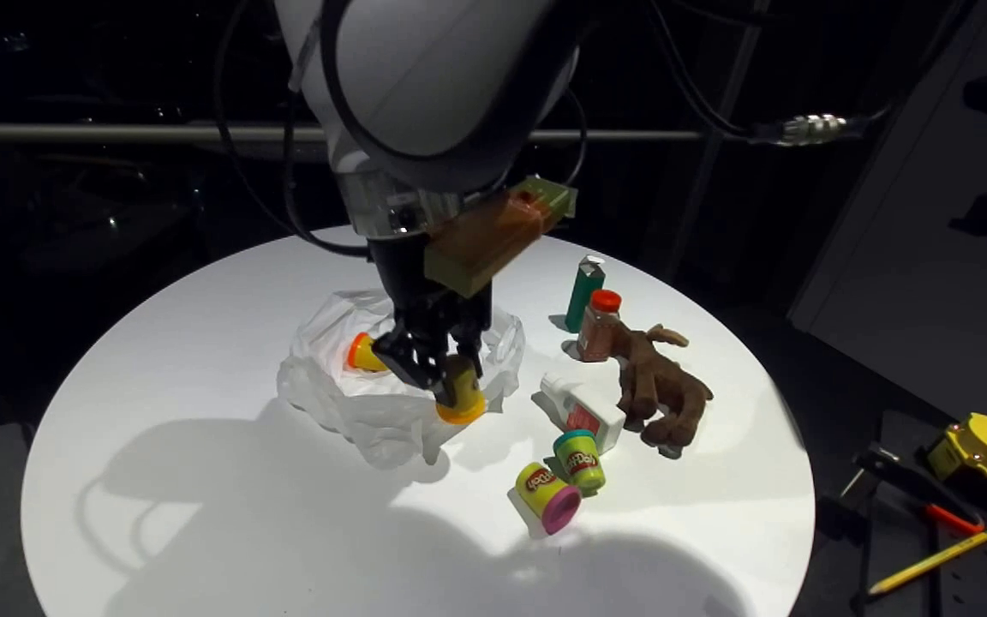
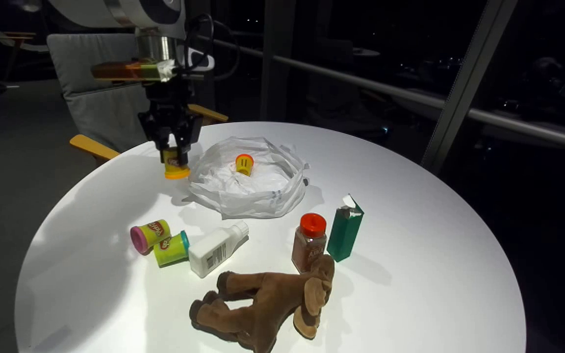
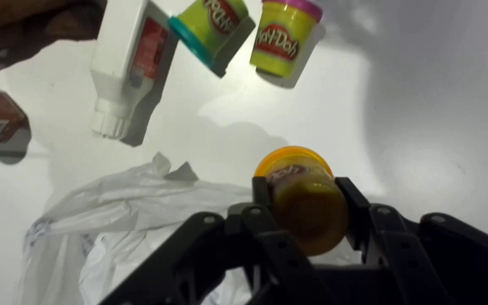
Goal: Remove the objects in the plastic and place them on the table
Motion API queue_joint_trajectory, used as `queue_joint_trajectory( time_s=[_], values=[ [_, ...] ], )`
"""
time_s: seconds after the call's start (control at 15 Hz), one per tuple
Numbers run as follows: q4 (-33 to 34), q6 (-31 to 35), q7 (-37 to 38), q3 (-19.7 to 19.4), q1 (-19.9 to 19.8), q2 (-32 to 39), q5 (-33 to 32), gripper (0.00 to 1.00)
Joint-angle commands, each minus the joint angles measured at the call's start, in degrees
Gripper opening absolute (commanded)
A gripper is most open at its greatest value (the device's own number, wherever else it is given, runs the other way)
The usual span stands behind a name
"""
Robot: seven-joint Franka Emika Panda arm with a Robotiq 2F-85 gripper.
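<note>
The round white desk (image 2: 434,294) spread out beneath your gripper (image 3: 305,188). Just beside the gripper and lower than it, a crumpled white plastic bag (image 2: 255,203) sat on the desk with its mouth wide; in the wrist view it showed to the gripper's left and partly behind it. Your gripper pointed down, and you had it closed on the orange-lidded tub (image 3: 307,212), holding it by two opposite sides.

A brown stuffed animal (image 2: 275,304) lay well apart from your gripper, to its right in both exterior views. A white bottle (image 3: 121,63) lay flat nearer the gripper, beyond its tips and to the left in the wrist view. Also right of the gripper in both exterior views, and well apart from it, a green box (image 2: 345,235) with a ragged top stood upright; just beside the box stood a jar (image 2: 308,245) with a red lid, close to the stuffed animal's head.

The orange-lidded tub hung lid downward from your gripper, above the desk near the bag's rim. A second tub (image 2: 244,165), with an orange-red lid, lay tipped over inside the bag, right of your gripper in an exterior view. Beyond the gripper's tips in the wrist view, a pink-lidded tub (image 3: 280,40) and a teal-lidded tub (image 3: 214,29) lay on the desk, just beside each other.
</note>
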Motion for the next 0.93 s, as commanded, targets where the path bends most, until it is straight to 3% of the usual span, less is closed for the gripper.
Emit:
queue_joint_trajectory(
  time_s=[0.0,0.33,0.53,0.6,0.73,0.87],
  values=[
    [-14.35,7.65,-0.98,3.09,-2.2,-6.38,4.25,0.17],
    [-26.43,20.72,-10.12,5.27,-2.85,-7.79,2.51,0.17],
    [-30.44,24.33,-14.93,5.69,-2.94,-7.74,1.22,0.19],
    [-31.45,24.77,-16.18,5.81,-3.03,-7.86,1.12,0.67],
    [-32.64,25.13,-17.85,5.95,-3.29,-8.19,1.01,0.73],
    [-33.24,24.29,-18.77,6.17,-3.77,-9.29,1.61,0.89]
  ],
)
